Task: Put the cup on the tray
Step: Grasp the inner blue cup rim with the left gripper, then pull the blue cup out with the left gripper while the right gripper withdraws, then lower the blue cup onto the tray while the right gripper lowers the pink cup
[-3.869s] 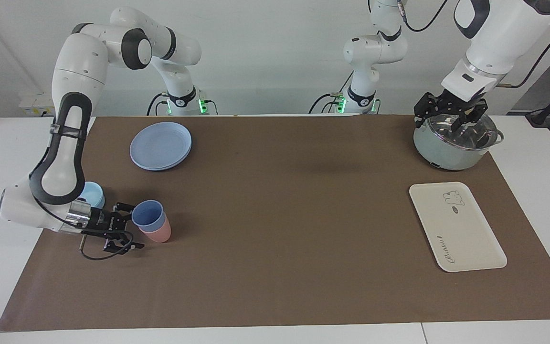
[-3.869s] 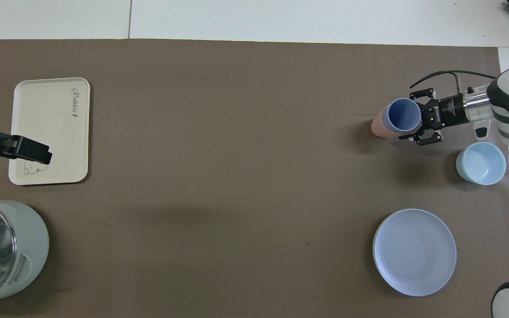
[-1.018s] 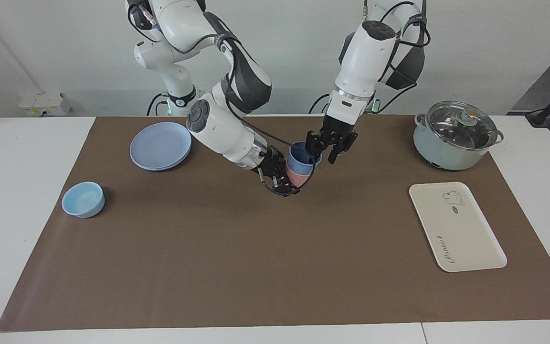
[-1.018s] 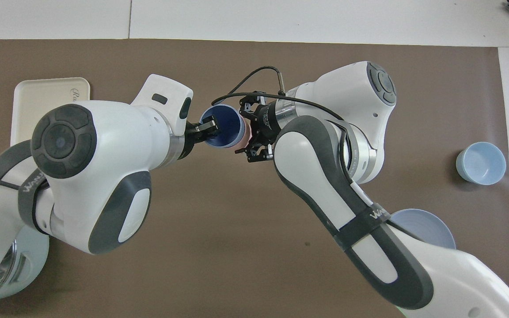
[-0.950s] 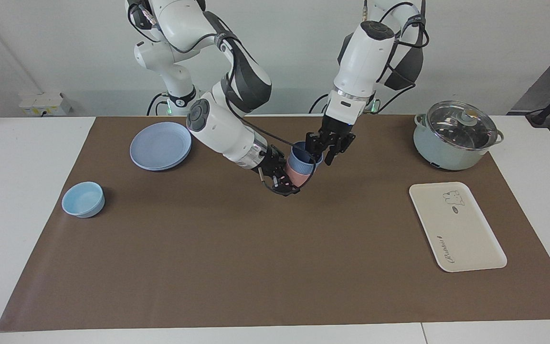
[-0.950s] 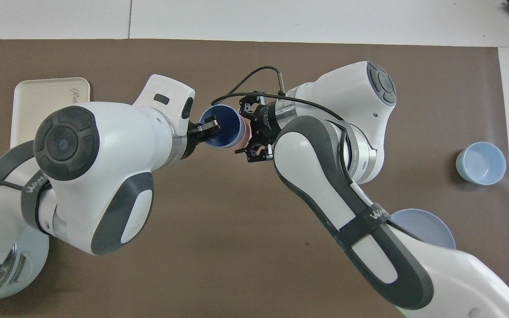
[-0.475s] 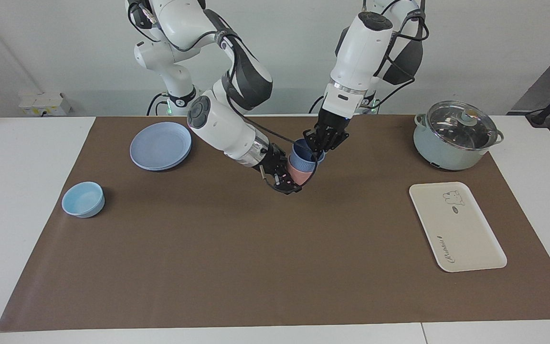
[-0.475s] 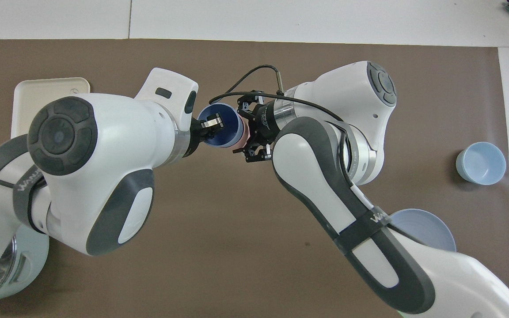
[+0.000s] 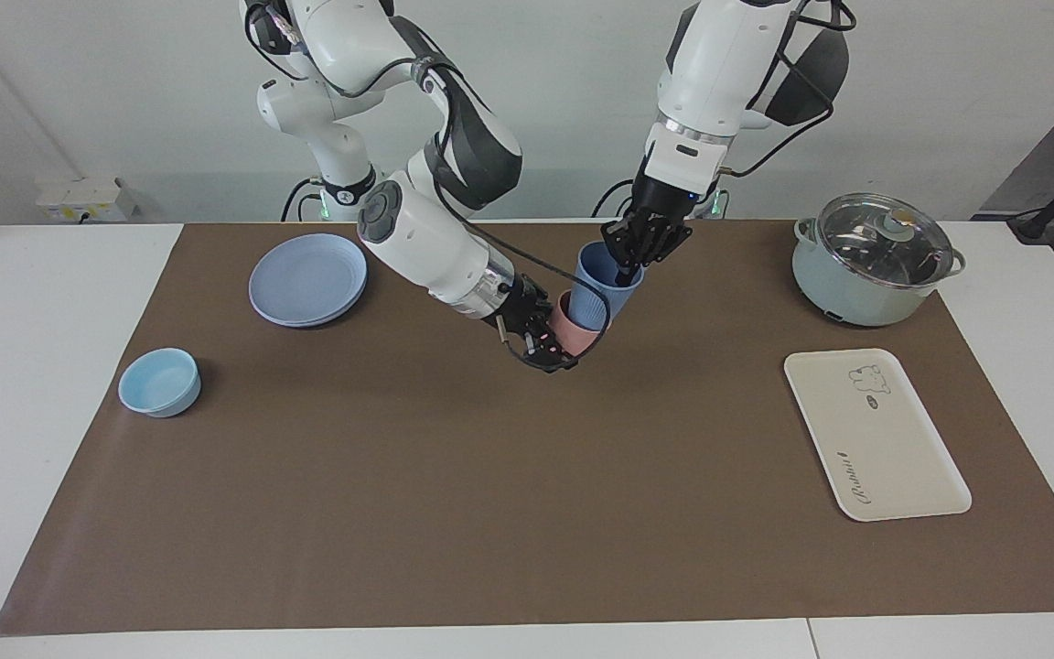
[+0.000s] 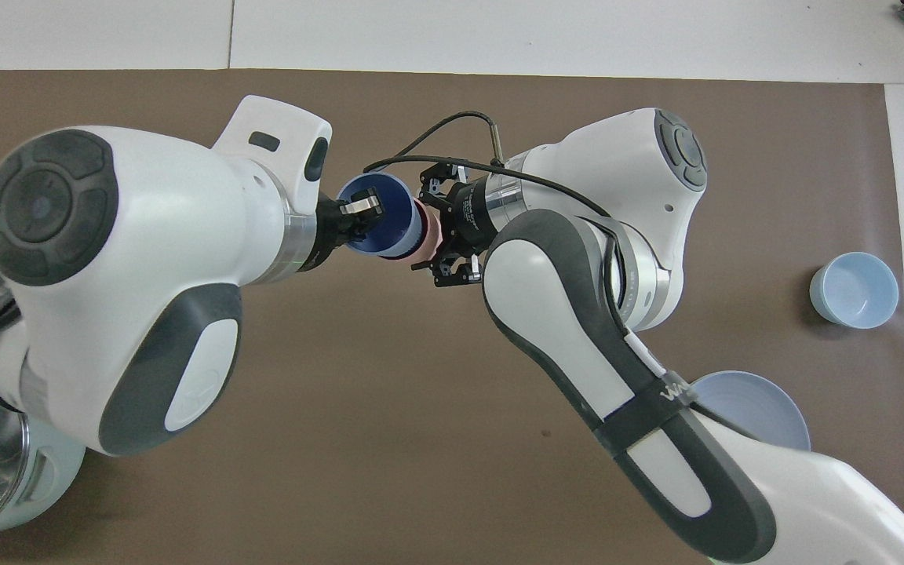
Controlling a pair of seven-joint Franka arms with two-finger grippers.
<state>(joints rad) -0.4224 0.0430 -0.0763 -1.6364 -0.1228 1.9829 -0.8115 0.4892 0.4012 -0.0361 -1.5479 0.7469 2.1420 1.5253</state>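
— Periwinkle cup (image 9: 602,288)?
— Hung over the middle of the brown mat (image 9: 490,476), half inside the pink tumbler (image 9: 575,331). Pinched at the rim by the left gripper (image 9: 629,265).
— Pink tumbler?
— Squeezed tight by the right gripper (image 9: 545,340).
— Bear tray (image 9: 893,458)?
— Lay at four o'clock from the periwinkle cup in the facing view, toward the left arm's end.

Facing camera high, overhead steep — shared tabletop

A plate (image 9: 308,278) and bowl (image 9: 160,382) sit toward the right arm's end; a lidded pot (image 9: 873,258) toward the left arm's.
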